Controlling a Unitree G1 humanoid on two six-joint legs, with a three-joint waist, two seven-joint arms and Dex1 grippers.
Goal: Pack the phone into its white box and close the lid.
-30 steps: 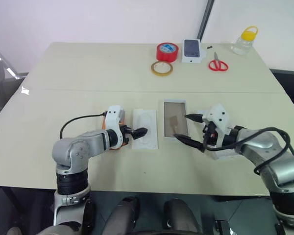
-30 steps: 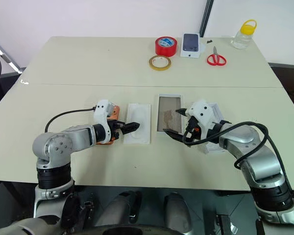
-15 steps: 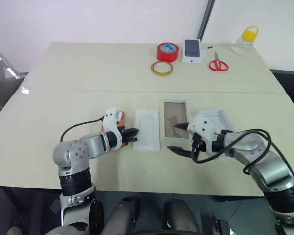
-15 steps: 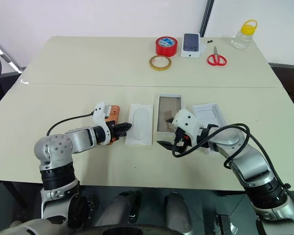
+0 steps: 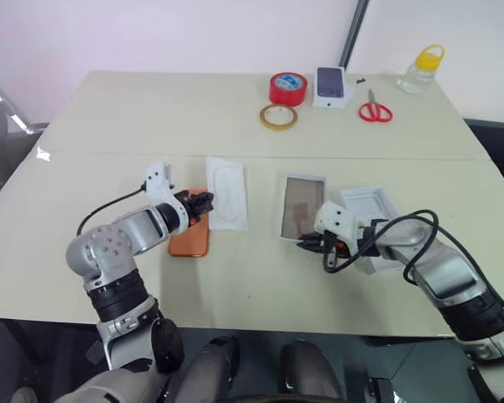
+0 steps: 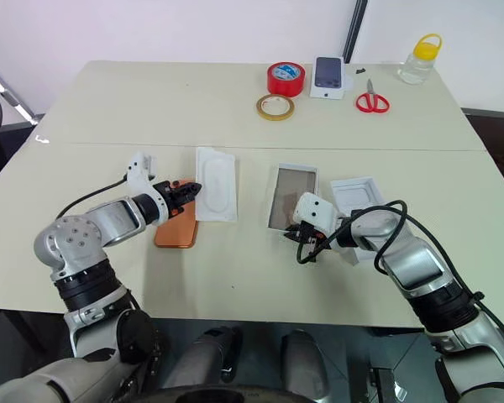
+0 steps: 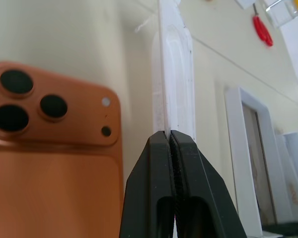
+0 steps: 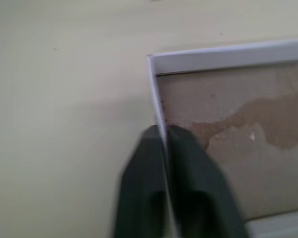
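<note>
The copper-orange phone (image 5: 189, 239) lies flat on the table with its camera lenses (image 7: 17, 99) up. Just beyond it, my left gripper (image 5: 203, 202) is shut on the near edge of a thin white moulded insert (image 5: 227, 193), which is tilted up off the table. The white box (image 5: 305, 177), thin-rimmed with a brownish floor, sits at the centre. My right gripper (image 5: 307, 243) is shut on its near side wall (image 8: 156, 94), one finger inside and one outside. The lid (image 5: 374, 204), a deeper white shell, lies open side up beside the box, partly under my right arm.
At the back of the table stand a red tape roll (image 5: 286, 87), a yellowish tape ring (image 5: 277, 117), a small white box printed with a dark phone (image 5: 330, 86), red scissors (image 5: 374, 111) and a jar with a yellow lid (image 5: 420, 69).
My left gripper shut on the insert and carried it left and farther back. My right gripper dropped to the box's rim and closed on it.
</note>
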